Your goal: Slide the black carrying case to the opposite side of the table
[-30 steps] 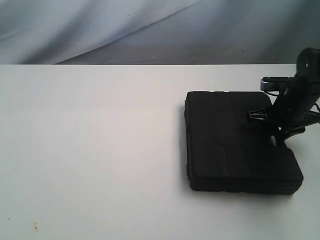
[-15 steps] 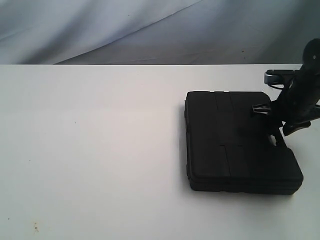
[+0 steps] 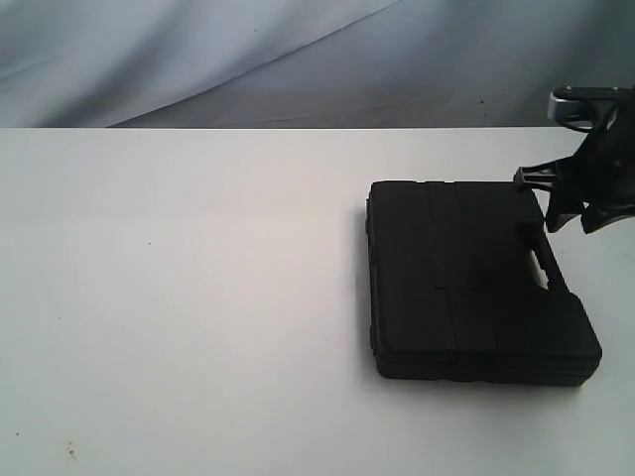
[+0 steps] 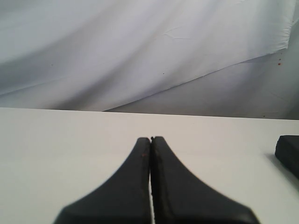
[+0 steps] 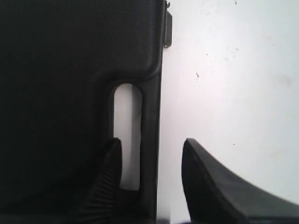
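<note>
The black carrying case (image 3: 466,283) lies flat on the right part of the white table (image 3: 198,297), its handle (image 3: 544,263) along its right side. My right gripper (image 3: 556,198) hangs open over the case's far right corner. In the right wrist view the right gripper (image 5: 152,142) straddles the handle bar (image 5: 150,107): one finger (image 5: 110,179) is over the slot (image 5: 126,121), the other (image 5: 210,186) over bare table. My left gripper (image 4: 151,139) is shut and empty above the table, with a corner of the case (image 4: 288,151) off to its side. The left arm does not show in the exterior view.
A grey-white cloth backdrop (image 3: 298,59) hangs behind the table's far edge (image 3: 248,128). Small dark specks (image 3: 69,451) mark the tabletop near the front left corner. White tabletop stretches to the left of the case.
My right gripper has risen. The case has not shifted.
</note>
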Tool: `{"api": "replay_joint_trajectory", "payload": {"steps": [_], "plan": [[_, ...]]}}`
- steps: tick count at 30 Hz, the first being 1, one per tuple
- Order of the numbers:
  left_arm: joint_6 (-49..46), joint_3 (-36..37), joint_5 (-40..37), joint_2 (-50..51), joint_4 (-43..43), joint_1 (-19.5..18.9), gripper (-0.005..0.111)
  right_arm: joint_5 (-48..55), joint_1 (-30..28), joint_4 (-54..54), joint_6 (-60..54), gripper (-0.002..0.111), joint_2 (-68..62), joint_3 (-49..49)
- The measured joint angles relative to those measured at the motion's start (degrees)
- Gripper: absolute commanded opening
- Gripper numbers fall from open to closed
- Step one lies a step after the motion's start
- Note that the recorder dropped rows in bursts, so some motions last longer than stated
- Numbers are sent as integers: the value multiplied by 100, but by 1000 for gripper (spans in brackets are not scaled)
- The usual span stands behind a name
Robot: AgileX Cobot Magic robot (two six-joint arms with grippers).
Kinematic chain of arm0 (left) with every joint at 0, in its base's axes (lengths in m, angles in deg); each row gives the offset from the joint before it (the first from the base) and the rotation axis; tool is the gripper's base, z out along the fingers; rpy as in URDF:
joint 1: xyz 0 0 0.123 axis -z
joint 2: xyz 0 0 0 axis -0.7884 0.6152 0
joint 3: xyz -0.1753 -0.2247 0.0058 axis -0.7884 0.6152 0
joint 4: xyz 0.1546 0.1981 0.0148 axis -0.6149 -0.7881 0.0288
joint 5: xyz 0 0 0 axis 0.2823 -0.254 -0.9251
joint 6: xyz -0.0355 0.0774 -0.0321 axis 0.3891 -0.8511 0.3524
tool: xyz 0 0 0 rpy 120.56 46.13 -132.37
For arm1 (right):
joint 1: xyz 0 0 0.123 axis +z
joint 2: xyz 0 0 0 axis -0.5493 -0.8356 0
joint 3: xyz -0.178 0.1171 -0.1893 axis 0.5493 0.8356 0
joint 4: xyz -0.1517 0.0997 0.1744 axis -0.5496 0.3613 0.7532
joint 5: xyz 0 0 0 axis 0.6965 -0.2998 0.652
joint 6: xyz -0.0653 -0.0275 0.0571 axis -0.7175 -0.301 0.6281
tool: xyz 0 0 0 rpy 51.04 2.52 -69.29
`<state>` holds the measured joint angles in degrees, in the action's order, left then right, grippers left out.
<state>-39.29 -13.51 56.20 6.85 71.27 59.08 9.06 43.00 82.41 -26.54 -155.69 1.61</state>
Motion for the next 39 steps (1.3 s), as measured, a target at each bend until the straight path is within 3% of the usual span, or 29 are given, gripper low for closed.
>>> {"api": "replay_joint_trajectory", "payload": {"steps": [12,23,29,39], "plan": [[0,0,0,0,0,0,0,547,0,0,36,37,845,0],[0,0,0,0,0,0,0,629,0,32,47,0,1797,0],[0,0,0,0,0,0,0,484,0,300,29,0,2459,423],[0,0,0,0,0,0,0,-54,0,436,7,0,3901,1936]]}}
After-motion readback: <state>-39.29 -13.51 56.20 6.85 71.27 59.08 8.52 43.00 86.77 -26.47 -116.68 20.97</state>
